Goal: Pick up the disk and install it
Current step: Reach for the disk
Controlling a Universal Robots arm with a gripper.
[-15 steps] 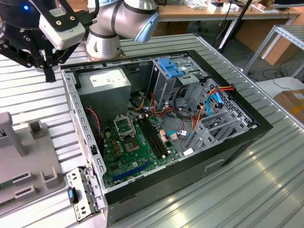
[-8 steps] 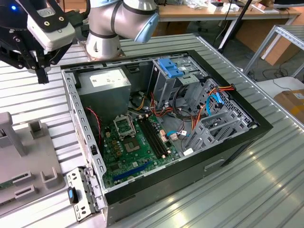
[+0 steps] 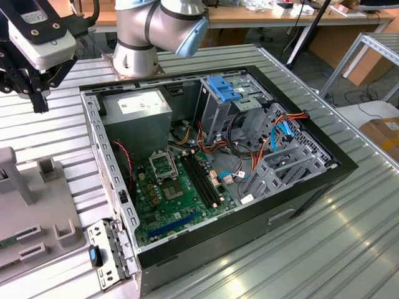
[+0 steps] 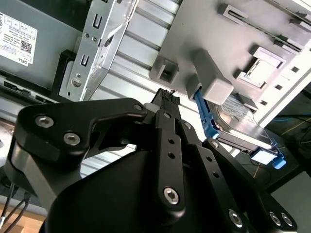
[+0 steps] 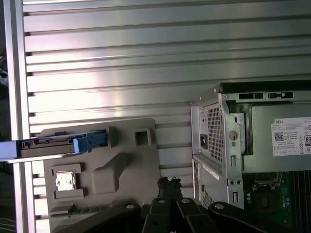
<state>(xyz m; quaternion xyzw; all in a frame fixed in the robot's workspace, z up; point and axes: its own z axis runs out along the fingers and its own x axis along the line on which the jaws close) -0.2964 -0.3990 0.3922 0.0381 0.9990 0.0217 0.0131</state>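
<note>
Table [image 3: 349,237]: ribbed metal; grey tray [image 5: 126,160] beside computer case [image 3: 324,180].
Gripper [image 5: 169,182]: pressed together, empty, at the tray's case-side edge.
Disk [image 5: 46,145]: tray's opposite corner, on edge, lengthwise toward the case.

Counts: one disk [image 5: 53,144], one grey fixture tray [image 5: 126,160], one open computer case [image 3: 312,193] mid-frame in the exterior view holding one motherboard [image 3: 168,193], one labelled grey box [image 3: 137,115] and one blue-topped cage [image 3: 221,93], one robot arm [image 3: 156,31] at upper centre, all on one slatted worktop [image 3: 312,261].
</note>
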